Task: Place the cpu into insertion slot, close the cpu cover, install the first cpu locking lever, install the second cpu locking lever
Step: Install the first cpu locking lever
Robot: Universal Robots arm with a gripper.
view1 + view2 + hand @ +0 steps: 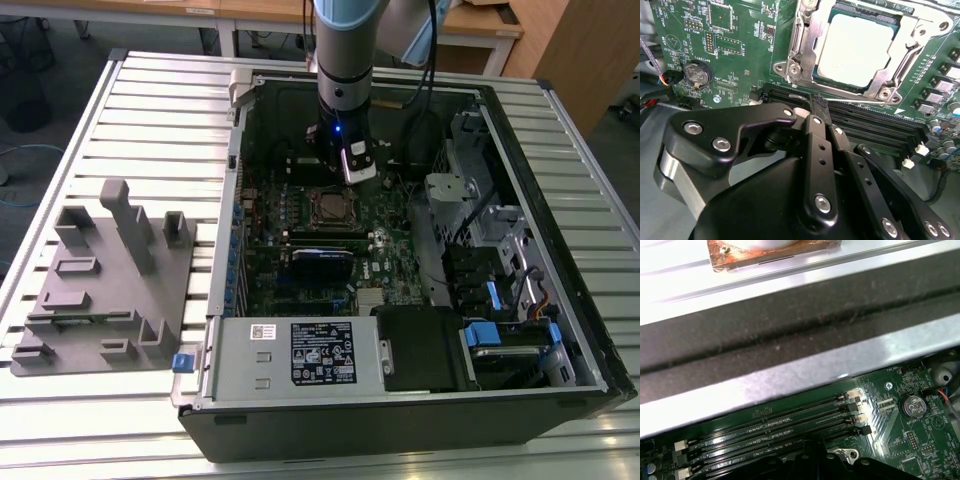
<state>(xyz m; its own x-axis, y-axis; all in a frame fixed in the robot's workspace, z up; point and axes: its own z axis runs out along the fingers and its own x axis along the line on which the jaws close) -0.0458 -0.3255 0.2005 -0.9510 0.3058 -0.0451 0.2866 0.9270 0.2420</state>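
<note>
**Fingers pinched together above the memory slots, CPU seated in its socket**

Fingers (816,107) of the gripper (818,102) are pressed together with nothing between them, their dark tips meeting just over the black memory slots (875,122) next to the socket in the second wrist view.

Just beyond those tips lies the cpu (852,50), its pale silver-grey top flat inside the socket. The cpu cover (805,47), a silvery frame with a square window, lies down around the chip, and its screwed corners show at the socket's edges. A thin metal rod (850,101) runs along the side of the socket nearest the gripper; whether it is latched I cannot tell.

The green motherboard (735,65) spreads around the socket, with a round coin battery (696,74) near one edge. In the first wrist view the same memory slots (775,427) lie beside a bright metal wall of the case (805,370), and the coin battery (913,405) sits near them.

In the exterior view the arm (345,50) reaches down into the open computer case (400,430), its gripper (352,165) hanging just beyond the cpu (327,207) on the far side. The power-supply box (300,355) fills the near edge of the case. On the slatted table (100,430), toward the exterior view's left, stands a grey fixture block (110,280).
</note>
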